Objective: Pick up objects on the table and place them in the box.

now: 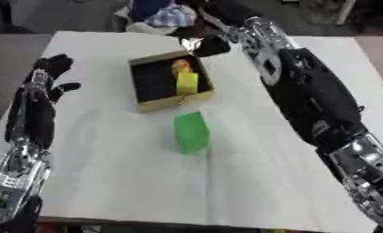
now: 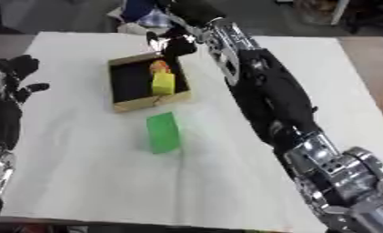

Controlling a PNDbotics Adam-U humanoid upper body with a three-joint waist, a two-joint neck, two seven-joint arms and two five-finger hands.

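With the yellow block (image 1: 186, 83) and a small orange piece (image 1: 180, 65) already inside the shallow brown cardboard box (image 1: 149, 105), the right hand (image 1: 213, 46), fingers open and holding nothing above its far rim, should clear it before fetching the green block (image 1: 192, 132) on the white worktop (image 1: 114, 173).

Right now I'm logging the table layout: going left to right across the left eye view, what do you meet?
Left hand → box, holding a yellow block → right arm. The green block lies below the box, overlapping it sideways, so it is left out.
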